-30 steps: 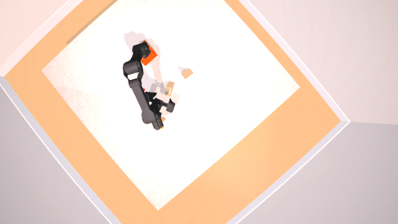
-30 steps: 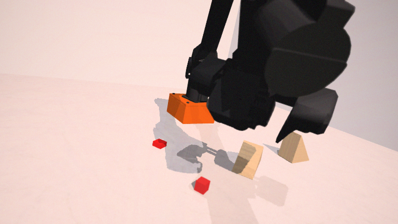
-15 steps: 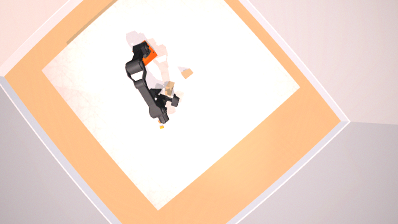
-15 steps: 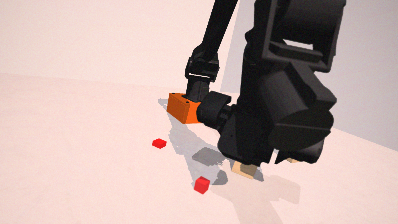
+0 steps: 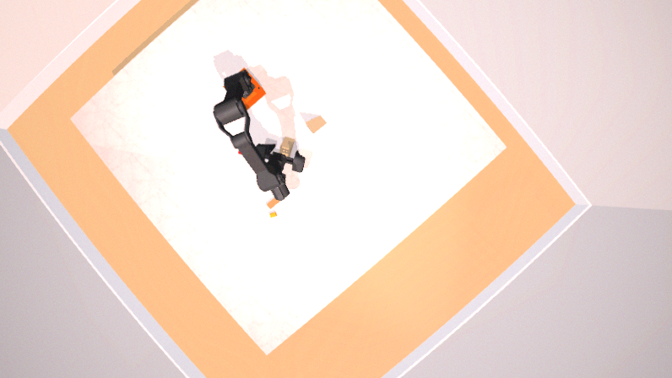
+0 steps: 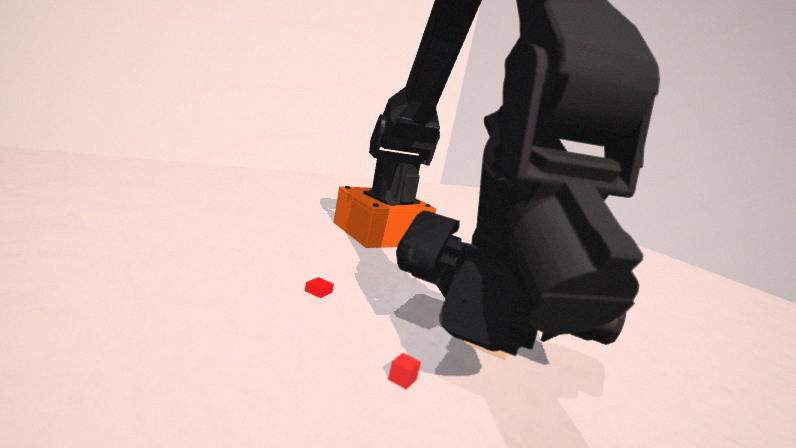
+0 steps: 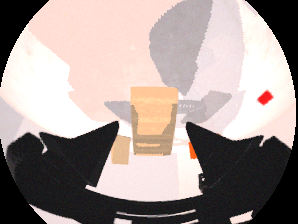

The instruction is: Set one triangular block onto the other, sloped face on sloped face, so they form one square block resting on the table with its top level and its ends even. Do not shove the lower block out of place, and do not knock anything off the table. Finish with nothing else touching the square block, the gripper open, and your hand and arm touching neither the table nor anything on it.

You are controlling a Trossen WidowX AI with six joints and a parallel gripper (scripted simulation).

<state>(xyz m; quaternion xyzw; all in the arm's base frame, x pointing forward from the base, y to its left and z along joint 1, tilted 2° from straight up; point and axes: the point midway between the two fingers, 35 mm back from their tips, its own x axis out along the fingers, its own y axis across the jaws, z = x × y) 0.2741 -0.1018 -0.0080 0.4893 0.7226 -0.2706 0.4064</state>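
One wooden triangular block point(image 5: 287, 144) point(image 7: 154, 107) stands on the table under my gripper point(image 5: 285, 152) point(image 7: 153, 124). The gripper is open and points down over this block. In the wrist view the block shows between the two spread fingers, with a gap on each side; how high the tips are above it is hard to tell. In the exterior view only a thin strip of it shows below the gripper. The other triangular block point(image 5: 316, 123) point(image 7: 120, 150) stands apart, nearer the right side in the top view. It is hidden behind the arm in the exterior view.
A flat red piece point(image 6: 319, 287) point(image 5: 240, 152) and a red cube point(image 6: 404, 370) lie on the table. A small orange-brown block point(image 5: 272, 203) and a small yellow piece point(image 5: 273, 214) lie beyond the arm's wrist end. The arm's orange base point(image 5: 254, 97) point(image 6: 362, 222) is behind.
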